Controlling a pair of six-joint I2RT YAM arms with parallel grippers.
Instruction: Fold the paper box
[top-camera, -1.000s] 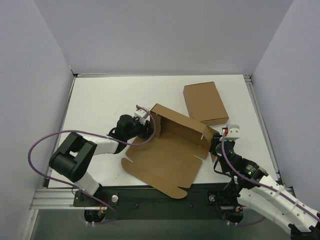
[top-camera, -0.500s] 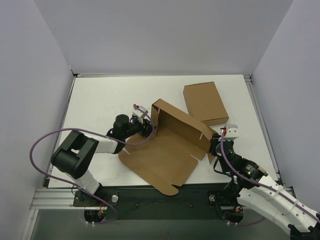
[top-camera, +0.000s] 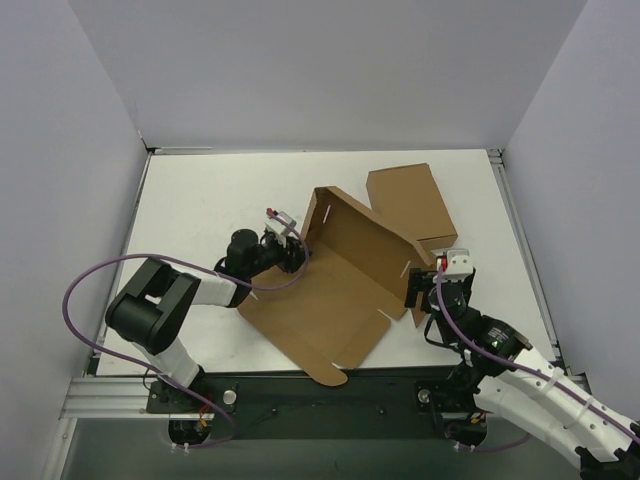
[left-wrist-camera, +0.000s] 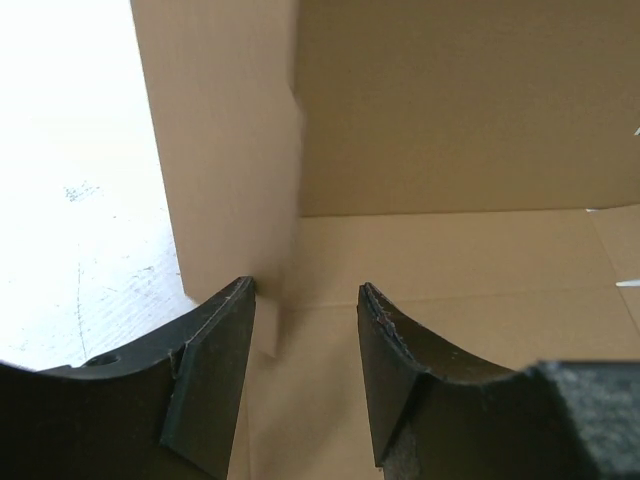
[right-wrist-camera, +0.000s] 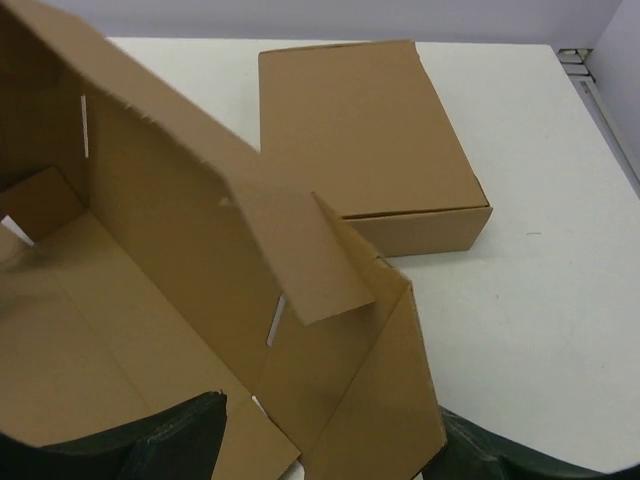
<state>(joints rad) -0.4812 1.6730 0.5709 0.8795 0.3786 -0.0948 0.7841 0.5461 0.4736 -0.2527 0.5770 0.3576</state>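
Lying across the middle of the table (top-camera: 200, 200), the paper box (top-camera: 330, 300) is part-folded. Its base panel is flat and reaches toward the arms, and its long rear wall (top-camera: 365, 235) stands up along the far side. That wall sets the long axis, which runs on a diagonal from far-left to near-right. One arm sits at each end of it.

The left hand (top-camera: 292, 248) is at the far-left end. From its wrist camera, a raised side flap (left-wrist-camera: 225, 150) drops right at the tip of one finger (left-wrist-camera: 215, 370). The fingers are spread and pinch nothing, and the box interior lies straight ahead of them.

The right hand (top-camera: 420, 290) is at the near-right end, also spread wide. The loose corner flap (right-wrist-camera: 370, 400) rises between its fingers without being clamped. A second small tab (right-wrist-camera: 310, 260) leans off the rear wall just beyond it.

Neither arm is clearly nearer, since each has its own end flap within reach. The next fold probably turns on swinging these end flaps inward along the axis. Whether the left finger actually touches its flap is hard to tell.

A finished carton (top-camera: 410, 205) lies behind the rear wall, near it at the right.
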